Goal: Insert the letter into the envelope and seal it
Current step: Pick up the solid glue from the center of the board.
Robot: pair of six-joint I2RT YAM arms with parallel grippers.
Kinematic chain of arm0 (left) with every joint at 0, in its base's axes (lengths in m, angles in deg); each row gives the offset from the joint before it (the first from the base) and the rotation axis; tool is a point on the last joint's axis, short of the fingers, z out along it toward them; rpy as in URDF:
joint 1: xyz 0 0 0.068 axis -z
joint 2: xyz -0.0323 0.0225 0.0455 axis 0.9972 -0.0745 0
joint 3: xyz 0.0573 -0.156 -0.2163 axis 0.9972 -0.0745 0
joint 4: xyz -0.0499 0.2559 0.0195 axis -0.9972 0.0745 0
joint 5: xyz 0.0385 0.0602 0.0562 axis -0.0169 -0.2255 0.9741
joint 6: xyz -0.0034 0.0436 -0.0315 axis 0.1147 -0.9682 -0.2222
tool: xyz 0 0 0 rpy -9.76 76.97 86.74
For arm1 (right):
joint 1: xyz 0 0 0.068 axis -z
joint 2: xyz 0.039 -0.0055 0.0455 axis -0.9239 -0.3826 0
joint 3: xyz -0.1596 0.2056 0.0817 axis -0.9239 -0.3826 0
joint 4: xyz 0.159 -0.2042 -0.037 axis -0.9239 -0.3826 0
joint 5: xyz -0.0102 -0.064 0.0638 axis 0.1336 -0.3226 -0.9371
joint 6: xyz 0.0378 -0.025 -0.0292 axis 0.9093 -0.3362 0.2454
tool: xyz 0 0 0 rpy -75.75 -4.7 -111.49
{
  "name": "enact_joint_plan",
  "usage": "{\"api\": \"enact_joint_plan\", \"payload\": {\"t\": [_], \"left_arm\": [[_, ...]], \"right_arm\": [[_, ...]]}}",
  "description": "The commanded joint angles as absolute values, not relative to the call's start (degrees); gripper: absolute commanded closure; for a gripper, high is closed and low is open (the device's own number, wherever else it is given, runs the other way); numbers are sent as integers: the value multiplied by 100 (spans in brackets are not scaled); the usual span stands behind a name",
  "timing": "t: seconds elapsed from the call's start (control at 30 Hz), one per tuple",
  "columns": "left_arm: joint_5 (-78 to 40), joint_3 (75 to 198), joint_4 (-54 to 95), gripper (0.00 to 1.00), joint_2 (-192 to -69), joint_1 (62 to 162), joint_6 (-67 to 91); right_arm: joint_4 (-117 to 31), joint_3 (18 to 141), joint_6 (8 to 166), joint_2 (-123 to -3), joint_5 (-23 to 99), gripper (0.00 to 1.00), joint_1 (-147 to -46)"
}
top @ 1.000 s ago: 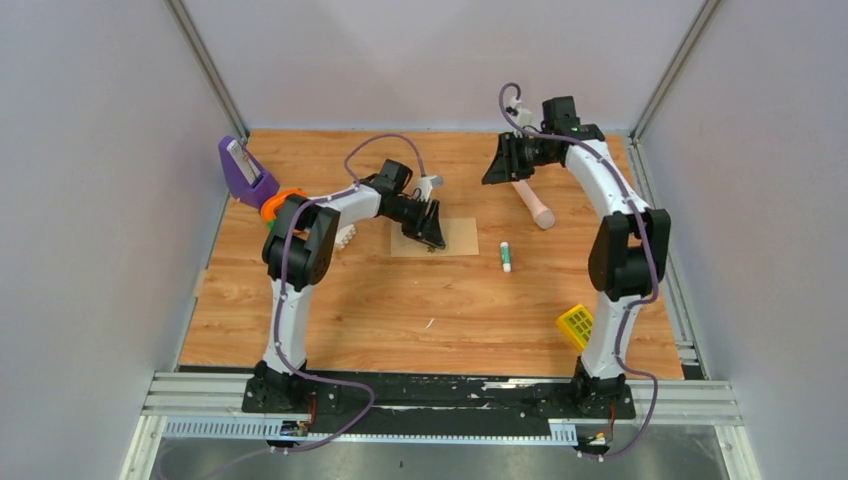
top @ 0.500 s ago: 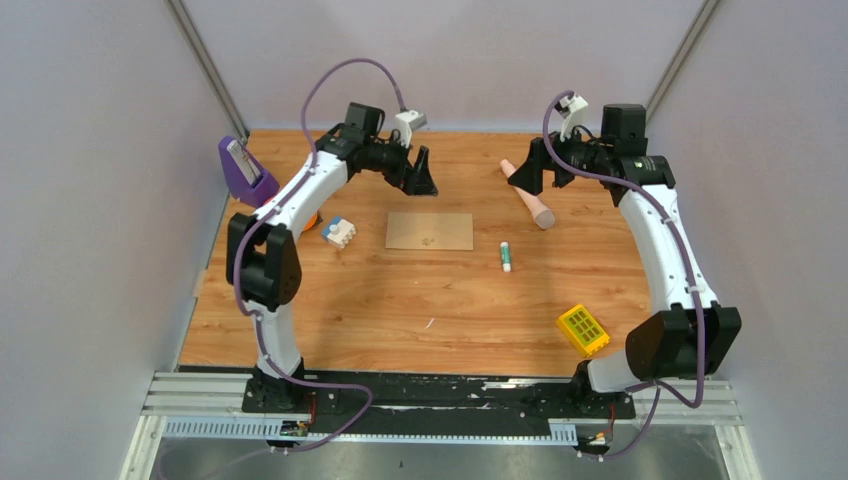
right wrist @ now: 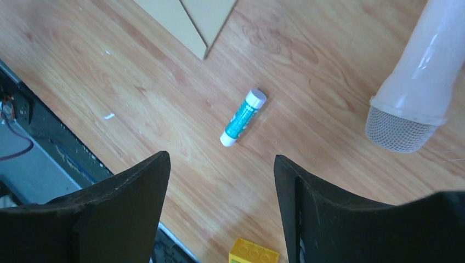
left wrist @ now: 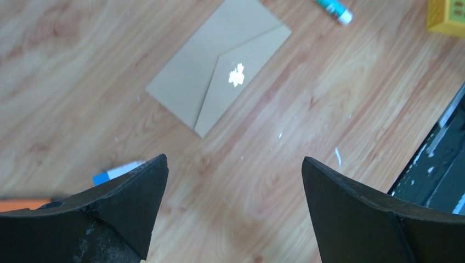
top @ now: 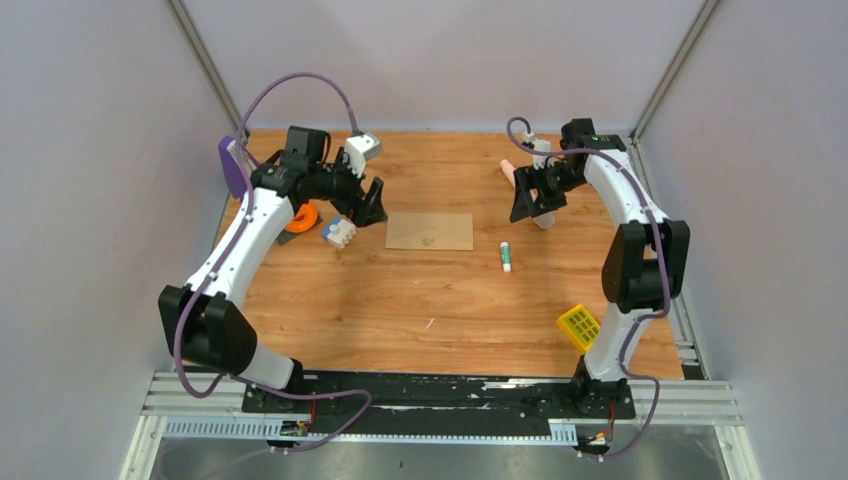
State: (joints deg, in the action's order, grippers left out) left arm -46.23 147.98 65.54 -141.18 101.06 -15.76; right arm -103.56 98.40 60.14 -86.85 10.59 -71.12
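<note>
The envelope point(top: 429, 231) lies flat on the table point(top: 450, 300) between the arms, flap folded down. The left gripper point(left wrist: 233, 164) is wide open and holds nothing. The right gripper point(right wrist: 222, 159) is open and empty; its camera shows the envelope's corner and the glue stick.

No writing legible from either of my wrist cameras. The glue stick point(right wrist: 243, 117) has a teal band on its white barrel, and the print there is too small to read. The envelope point(left wrist: 219, 66) has a pale shiny blotch of a mark near the point of its flap, with no letters I can make out in it. The overhead view is too coarse for any lettering
</note>
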Motion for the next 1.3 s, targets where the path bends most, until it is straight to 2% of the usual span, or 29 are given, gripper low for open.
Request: {"api": "enact_joint_plan", "payload": {"t": [0.0, 0.17, 0.3, 0.6, 0.93, 1.13, 1.27], "left_arm": [[-4186, 14107, 6444, 0, -13351, 10085, -2002], [-4159, 13680, 6246, 0, -13138, 10084, -2019], [-4084, 13608, 6193, 0, -13095, 10081, -2027], [-4100, 13461, 6058, 0, -13032, 10082, -2005], [-4101, 13414, 5983, 0, -12989, 10083, -1958], [-4106, 13391, 5945, 0, -12949, 10085, -1932], [-4101, 13394, 5920, 0, -12959, 10085, -1915]], "right_arm": [[-11800, 10728, 5394, -9384, 1213, 30, -7160], [-12498, 11304, 5243, -10475, 1170, 32, -7312], [-12496, 11408, 5334, -10926, 1268, 32, -7497], [-12296, 11772, 5604, -11535, 1766, 39, -7765], [-12095, 11566, 5743, -11670, 2245, 43, -8019], [-11983, 11534, 5837, -11804, 2516, 52, -8117], [-11925, 11468, 5850, -11858, 2741, 62, -8188]]}}
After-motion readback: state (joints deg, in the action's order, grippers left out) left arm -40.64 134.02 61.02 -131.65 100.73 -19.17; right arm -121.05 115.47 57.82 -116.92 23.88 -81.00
